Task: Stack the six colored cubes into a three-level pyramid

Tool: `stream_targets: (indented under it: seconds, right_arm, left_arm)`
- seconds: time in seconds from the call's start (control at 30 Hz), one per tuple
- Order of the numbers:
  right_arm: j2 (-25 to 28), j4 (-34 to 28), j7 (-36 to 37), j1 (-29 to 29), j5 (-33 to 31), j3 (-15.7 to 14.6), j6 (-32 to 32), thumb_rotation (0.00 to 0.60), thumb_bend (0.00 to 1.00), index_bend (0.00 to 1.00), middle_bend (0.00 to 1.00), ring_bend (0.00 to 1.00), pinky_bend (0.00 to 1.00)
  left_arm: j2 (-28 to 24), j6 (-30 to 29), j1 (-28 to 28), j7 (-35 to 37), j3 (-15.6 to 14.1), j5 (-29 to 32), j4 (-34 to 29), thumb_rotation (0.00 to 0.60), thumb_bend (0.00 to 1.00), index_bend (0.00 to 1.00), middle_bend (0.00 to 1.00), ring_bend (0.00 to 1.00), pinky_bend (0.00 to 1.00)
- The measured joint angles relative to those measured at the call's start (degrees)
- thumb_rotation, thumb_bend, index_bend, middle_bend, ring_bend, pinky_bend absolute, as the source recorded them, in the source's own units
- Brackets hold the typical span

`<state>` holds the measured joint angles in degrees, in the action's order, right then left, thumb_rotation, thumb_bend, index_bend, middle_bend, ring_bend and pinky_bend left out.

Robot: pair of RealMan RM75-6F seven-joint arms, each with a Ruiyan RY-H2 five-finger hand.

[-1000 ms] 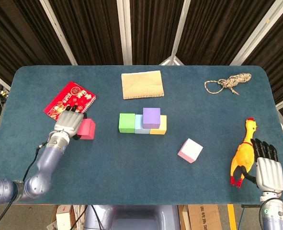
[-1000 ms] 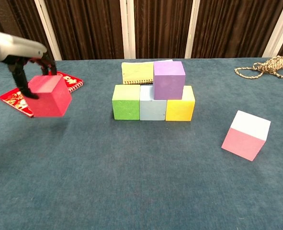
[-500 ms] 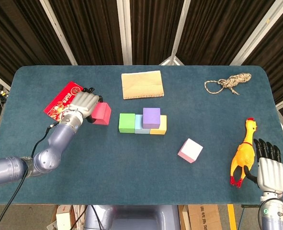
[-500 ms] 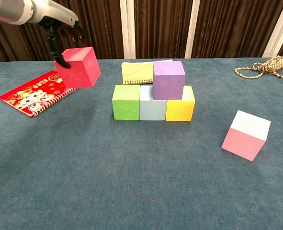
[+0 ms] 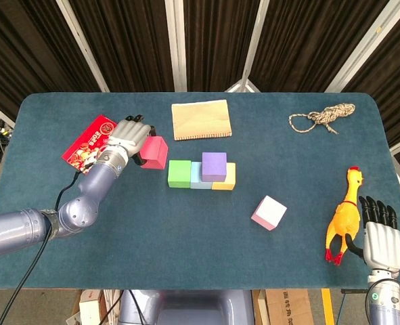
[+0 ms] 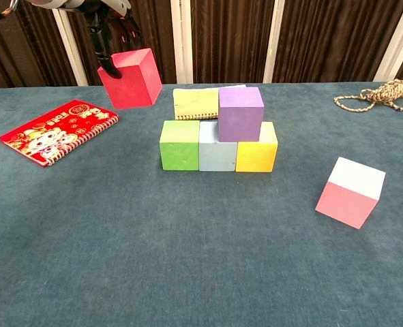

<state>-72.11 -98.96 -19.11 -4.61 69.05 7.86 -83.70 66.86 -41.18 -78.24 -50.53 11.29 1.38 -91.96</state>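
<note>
My left hand (image 5: 128, 135) grips a red cube (image 5: 154, 152) (image 6: 130, 78) in the air, up and to the left of the stack. On the table a green cube (image 5: 179, 173) (image 6: 179, 144), a light blue cube (image 6: 217, 146) and a yellow cube (image 6: 257, 147) stand in a row. A purple cube (image 5: 214, 166) (image 6: 241, 113) sits on top, over the blue and yellow ones. A pink cube with a white top (image 5: 269, 212) (image 6: 351, 191) lies alone at the right. My right hand (image 5: 378, 234) hovers open near the table's front right corner.
A red spiral notebook (image 5: 91, 141) (image 6: 56, 130) lies at the left. A tan notebook (image 5: 200, 119) sits behind the stack. A coiled rope (image 5: 321, 117) is at the back right, and a rubber chicken (image 5: 344, 215) lies beside my right hand.
My left hand has carried the red cube up and to the right, from beside the red notebook toward the stack. The right hand and the other cubes have stayed put.
</note>
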Motion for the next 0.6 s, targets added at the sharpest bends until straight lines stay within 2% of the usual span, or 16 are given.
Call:
stream_targets:
  seconds: [0.3,0.6]
  right_arm:
    - [0.2,-0.2,1.0,-0.1,0.2,-0.1,0.4,0.6,0.34,0.08,0.09,0.0,0.0]
    - [1.0,-0.4,2.6,0.0,0.3,0.0,0.6,0.6,0.34,0.08,0.09,0.0,0.0]
  left_arm:
    - [0.7,-2.6,-4.1,-0.1,-1.6,4.1,-1.2,0.6,0.37,0.3,0.31,0.05,0.09]
    - [2.8,-7.4,-8.7,-3.7,-3.7,9.8,-2.3,0.6,0.32,0.28,0.29,0.05,0.09]
